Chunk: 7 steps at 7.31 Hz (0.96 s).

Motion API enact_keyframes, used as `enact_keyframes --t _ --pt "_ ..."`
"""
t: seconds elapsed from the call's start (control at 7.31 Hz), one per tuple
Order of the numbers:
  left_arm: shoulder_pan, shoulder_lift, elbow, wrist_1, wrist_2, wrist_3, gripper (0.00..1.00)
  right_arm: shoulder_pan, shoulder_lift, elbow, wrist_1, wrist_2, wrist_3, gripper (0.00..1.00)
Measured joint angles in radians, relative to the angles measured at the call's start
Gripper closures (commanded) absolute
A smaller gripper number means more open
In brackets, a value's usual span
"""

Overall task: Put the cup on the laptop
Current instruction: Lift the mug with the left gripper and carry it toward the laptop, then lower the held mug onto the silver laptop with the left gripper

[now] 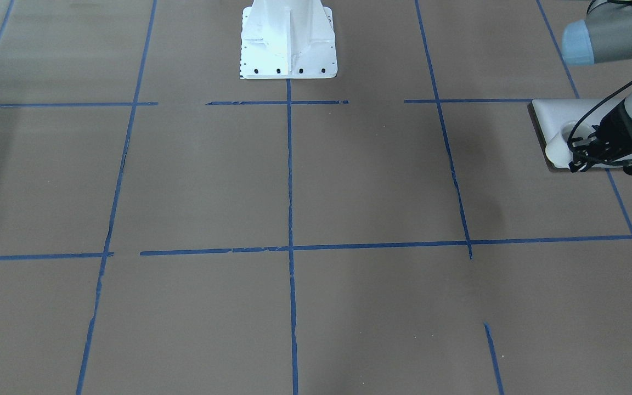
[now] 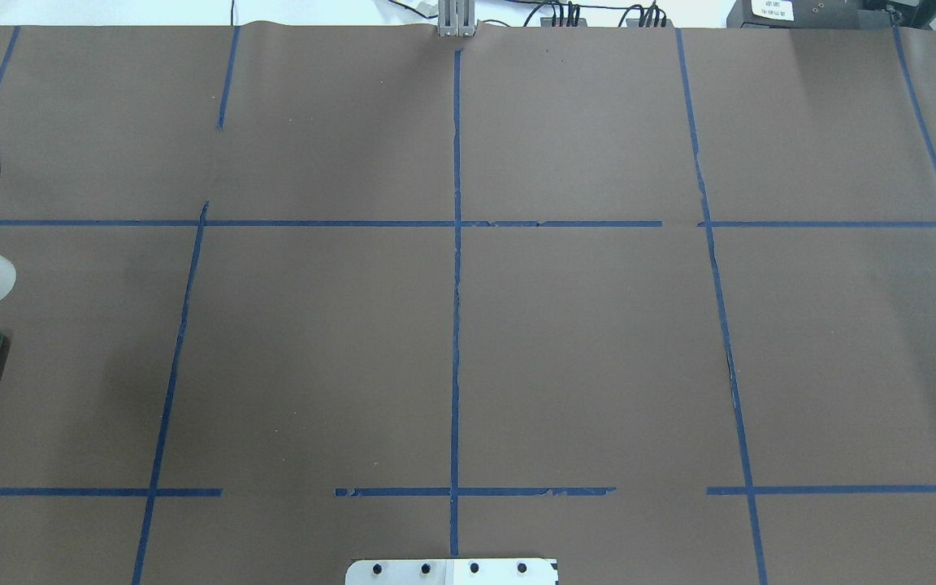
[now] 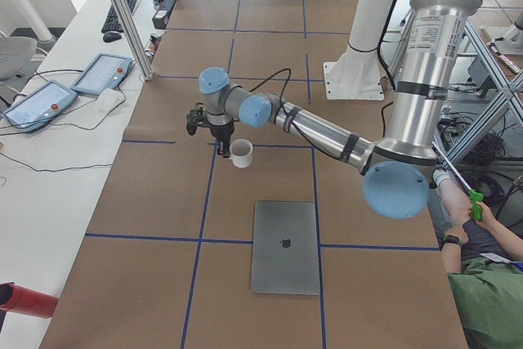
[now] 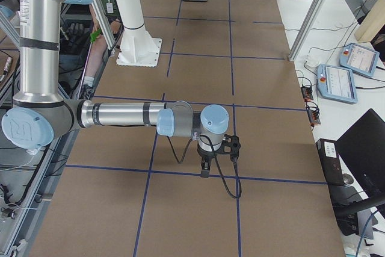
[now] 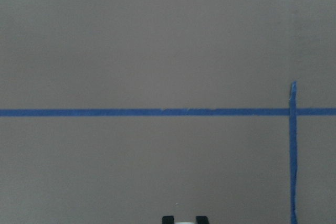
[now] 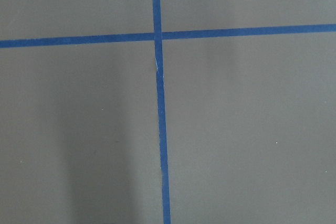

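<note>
L jaws were clamped on cup [image 3: 241, 153] handle; cup was near laptop [image 3: 285, 263], not over lid. R jaws: couldn't tell. Cup judged light, stiff, slick-glazed, chippable; rim pinch OK, handle alt.

Robotics laboratory, test cell. Bench [image 2: 582, 349]: wide, papered brown, ruled into squares with blue tape [image 2: 456, 284]. Two silver jointed industrial arms with blue caps [image 3: 429, 63], beside a white pedestal [image 3: 368, 30] bolted to the bench at one o'clock in the left-end view. White side counter [image 3: 57, 202] at nine o'clock of that view, holding two teach pendants [image 3: 102, 73], a keyboard [image 3: 117, 12] and a mouse [image 3: 113, 36]. Aluminium frame post [image 3: 124, 18] at eleven o'clock. Operator in green [image 3: 482, 300] seated at five o'clock. Cable bundles [image 2: 565, 12] at twelve o'clock in the overhead view.
</note>
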Motion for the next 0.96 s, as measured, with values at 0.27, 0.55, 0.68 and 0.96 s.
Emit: enact_keyframes --t 0.27,0.55,0.68,0.96 --pt "-0.004 0.199 -0.003 -0.207 0.008 -0.003 1.00 0.000 0.000 0.000 0.000 0.000 0.000 0.00" --pt "-0.009 0.281 0.113 -0.409 0.008 -0.003 1.00 0.000 0.000 0.000 0.000 0.000 0.000 0.00" --pt "-0.010 0.290 0.182 -0.487 0.007 -0.002 1.00 0.000 0.000 0.000 0.000 0.000 0.000 0.00" --pt "-0.016 0.294 0.245 -0.545 0.008 0.005 1.00 0.000 0.000 0.000 0.000 0.000 0.000 0.00"
